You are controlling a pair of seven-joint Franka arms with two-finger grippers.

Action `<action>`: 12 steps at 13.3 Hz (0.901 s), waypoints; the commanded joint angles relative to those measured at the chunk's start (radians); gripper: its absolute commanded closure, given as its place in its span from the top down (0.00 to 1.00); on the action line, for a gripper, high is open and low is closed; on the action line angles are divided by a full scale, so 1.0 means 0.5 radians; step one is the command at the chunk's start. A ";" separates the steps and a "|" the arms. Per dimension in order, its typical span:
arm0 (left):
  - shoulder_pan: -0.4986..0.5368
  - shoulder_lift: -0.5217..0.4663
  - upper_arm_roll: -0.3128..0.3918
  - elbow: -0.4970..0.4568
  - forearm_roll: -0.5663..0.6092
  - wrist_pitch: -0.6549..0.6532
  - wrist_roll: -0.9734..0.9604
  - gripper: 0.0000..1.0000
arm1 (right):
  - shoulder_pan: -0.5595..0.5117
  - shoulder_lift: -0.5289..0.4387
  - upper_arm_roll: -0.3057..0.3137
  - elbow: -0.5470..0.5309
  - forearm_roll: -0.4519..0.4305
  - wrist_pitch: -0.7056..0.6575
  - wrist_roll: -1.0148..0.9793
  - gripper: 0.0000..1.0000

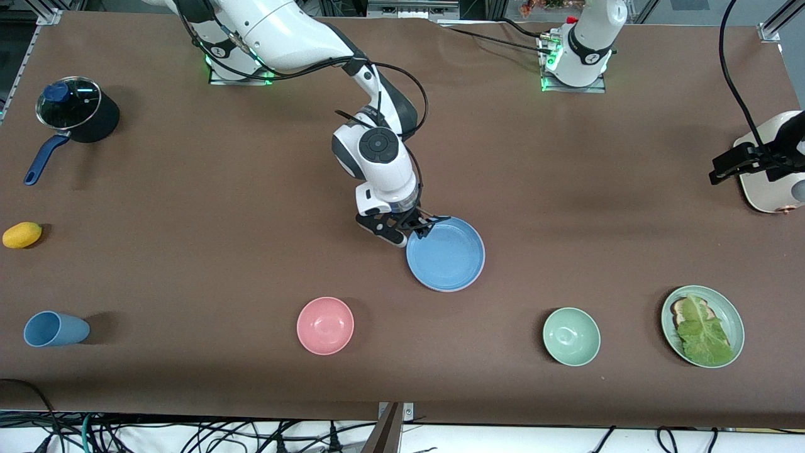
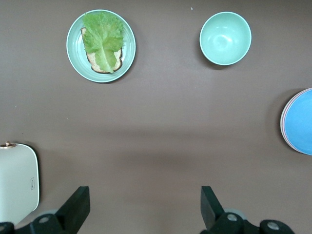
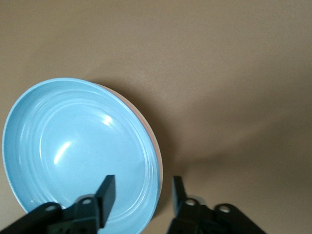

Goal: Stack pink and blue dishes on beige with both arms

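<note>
The sky-blue plate (image 1: 448, 255) lies on top of a stack in the middle of the table. A thin pale pink plate edge (image 3: 155, 142) shows under it, and that pink edge (image 2: 283, 119) shows in the left wrist view too. The beige plate is hidden. My right gripper (image 1: 424, 228) is low at the blue plate's rim (image 3: 146, 161) on the side toward the robots' bases, open (image 3: 143, 179), one finger over the plate's inside and the other outside the rim. My left gripper (image 1: 723, 170) waits high over the left arm's end of the table, open (image 2: 144, 192) and holding nothing.
A small pink bowl (image 1: 325, 325) and a mint-green bowl (image 1: 571, 336) sit nearer the front camera than the stack. A green plate with bread and lettuce (image 1: 702, 325), a white appliance (image 1: 770, 189), a blue cup (image 1: 55, 329), a yellow fruit (image 1: 22, 234) and a lidded pot (image 1: 77, 110) stand around.
</note>
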 commanded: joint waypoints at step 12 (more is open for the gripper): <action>0.013 0.006 -0.003 0.001 -0.050 0.046 0.027 1.00 | -0.216 -0.513 -0.478 0.088 -0.005 -1.187 -1.606 1.00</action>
